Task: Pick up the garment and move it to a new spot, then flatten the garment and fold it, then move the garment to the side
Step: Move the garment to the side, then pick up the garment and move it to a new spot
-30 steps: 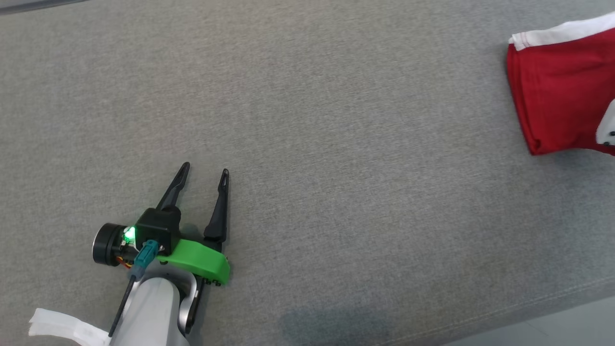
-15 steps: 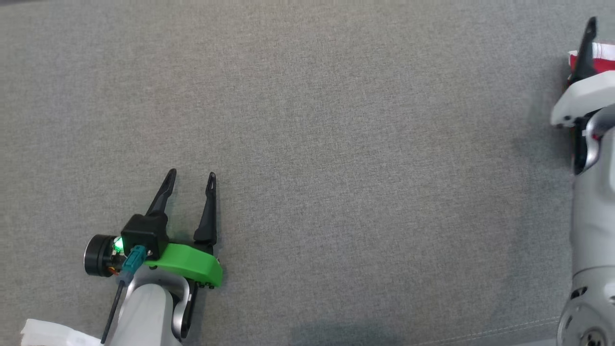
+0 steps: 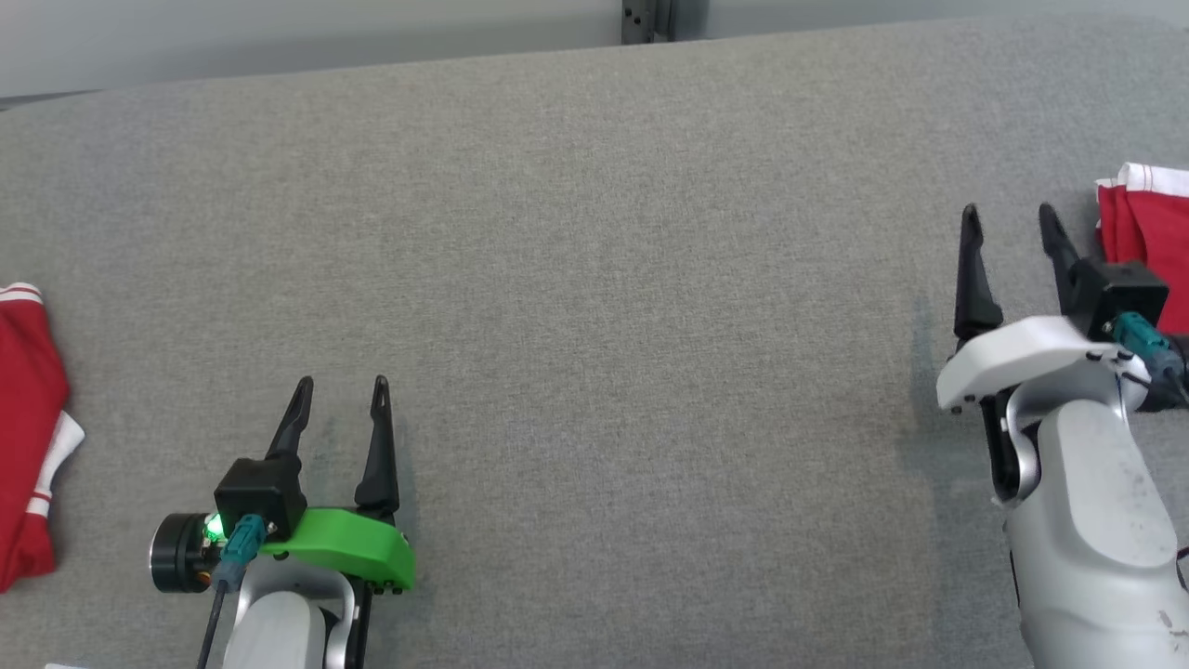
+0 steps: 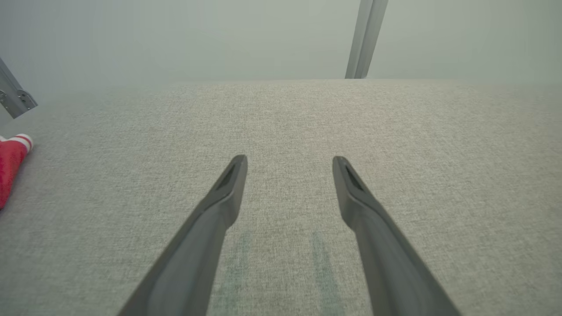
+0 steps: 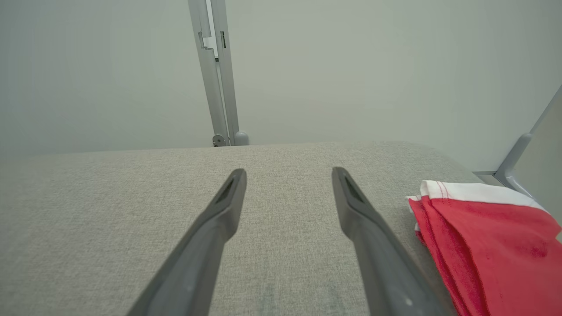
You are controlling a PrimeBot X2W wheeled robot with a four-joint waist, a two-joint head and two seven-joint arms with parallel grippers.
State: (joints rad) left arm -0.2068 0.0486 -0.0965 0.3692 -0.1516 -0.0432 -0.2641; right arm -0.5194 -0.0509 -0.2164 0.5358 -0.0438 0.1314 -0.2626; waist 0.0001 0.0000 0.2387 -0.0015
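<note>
The folded red cloth garment with white trim [image 3: 1150, 228] lies at the right edge of the grey woven-fabric worktop [image 3: 594, 232], just beside the right hand [image 3: 1009, 212], whose fingers are spread and empty. The left hand [image 3: 342, 383], likewise spread and empty, is at the near left. A second red-and-white garment [image 3: 26, 418] lies at the left edge.

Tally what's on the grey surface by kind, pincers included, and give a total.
Red-and-white garments: 2 (left-edge garment, right-edge garment)
Pincers: 2 (left pincer, right pincer), both open
Total: 4
</note>
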